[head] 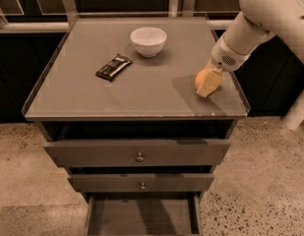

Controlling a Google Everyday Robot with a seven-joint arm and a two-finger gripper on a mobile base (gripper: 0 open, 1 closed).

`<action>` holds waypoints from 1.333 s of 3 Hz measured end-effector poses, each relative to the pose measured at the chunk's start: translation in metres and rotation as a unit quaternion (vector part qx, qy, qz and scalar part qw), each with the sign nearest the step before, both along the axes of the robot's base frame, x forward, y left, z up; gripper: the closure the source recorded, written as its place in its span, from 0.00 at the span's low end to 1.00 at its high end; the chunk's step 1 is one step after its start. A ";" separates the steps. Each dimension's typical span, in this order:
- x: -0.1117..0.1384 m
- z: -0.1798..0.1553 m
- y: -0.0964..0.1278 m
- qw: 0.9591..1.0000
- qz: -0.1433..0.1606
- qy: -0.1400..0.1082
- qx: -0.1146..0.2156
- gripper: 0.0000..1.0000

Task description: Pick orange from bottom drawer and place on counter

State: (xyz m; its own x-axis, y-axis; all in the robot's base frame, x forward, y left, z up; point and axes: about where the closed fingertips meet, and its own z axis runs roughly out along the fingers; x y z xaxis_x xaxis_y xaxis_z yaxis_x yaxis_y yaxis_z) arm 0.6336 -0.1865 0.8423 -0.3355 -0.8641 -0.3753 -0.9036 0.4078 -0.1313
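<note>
The orange [200, 78] is at the right side of the grey counter [141, 95], near its right rim, partly covered by my gripper [207, 84]. The gripper's pale fingers [209, 84] are opening around the orange, low over the counter surface; I cannot tell if the orange touches it. The white arm reaches in from the upper right. The bottom drawer [141, 216] stands pulled out at the bottom of the view, and its visible floor holds nothing.
A white bowl [148, 41] stands at the back middle of the counter. A dark wrapped bar [113, 66] lies left of centre. Two upper drawers with round knobs [139, 157] are shut. Speckled floor surrounds the cabinet.
</note>
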 end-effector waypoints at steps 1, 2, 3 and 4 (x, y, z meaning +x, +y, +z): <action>0.000 0.000 0.000 1.000 0.000 0.000 0.000 0.39; 0.000 0.000 0.000 1.000 0.000 0.000 0.000 0.15; 0.000 0.000 0.000 1.000 0.000 0.000 0.000 0.00; 0.000 0.000 0.000 1.000 0.000 0.000 0.000 0.00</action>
